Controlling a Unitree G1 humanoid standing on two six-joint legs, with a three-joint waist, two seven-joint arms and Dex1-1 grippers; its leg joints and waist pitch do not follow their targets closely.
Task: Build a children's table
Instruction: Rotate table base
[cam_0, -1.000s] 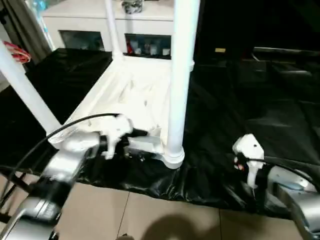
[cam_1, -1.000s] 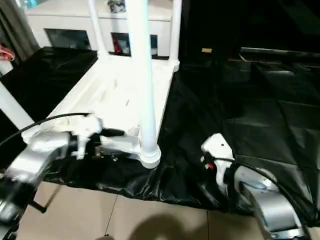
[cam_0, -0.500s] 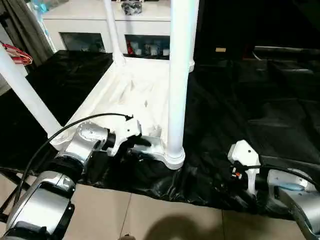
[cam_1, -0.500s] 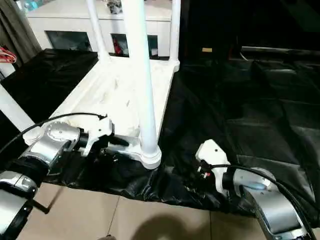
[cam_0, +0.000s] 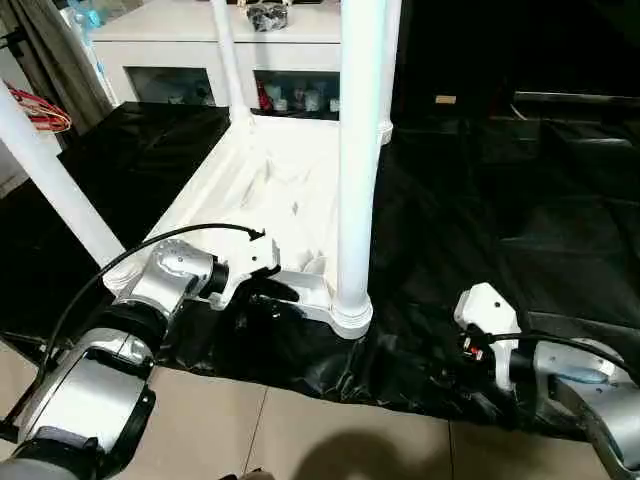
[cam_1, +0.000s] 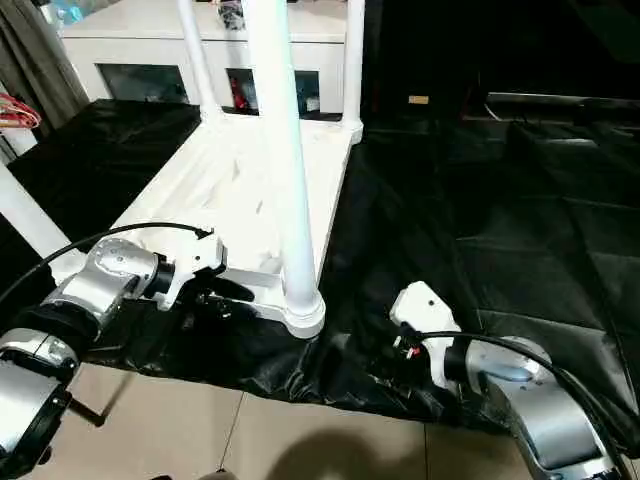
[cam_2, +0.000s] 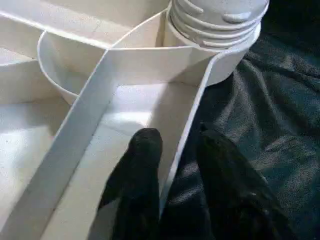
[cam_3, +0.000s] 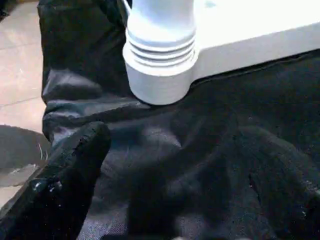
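Nearest us, low in the frame, our two silver forearms reach over the tiled floor (cam_0: 330, 440) toward the black sheet (cam_0: 520, 220). At lower right our right gripper (cam_3: 175, 190) hangs spread wide above the sheet, holding nothing, just short of the nearest corner socket (cam_3: 159, 75). It has kept that place over the last second.

At lower left, our left gripper (cam_2: 172, 150) has changed. A second ago it stood wide beside the near rim; now its fingers (cam_2: 145, 150) have drawn in to straddle the thin outer wall (cam_2: 187, 130) of the tabletop (cam_0: 270, 190), one finger inside the ribbed underside, the other outside on the sheet. We read this as a pinch closing on the rim, though we cannot tell whether the pads are pressing yet.

Beyond it, the children's table lies upside down across the centre and upper left of the frame, with the near leg (cam_0: 358, 150) upright in its socket and three more legs standing farther off. With all four seated, we judge assembly nearly done, and the grip looks like preparation to shift or turn the table.

Farthest, at the top, stands a white cabinet (cam_0: 200, 40).
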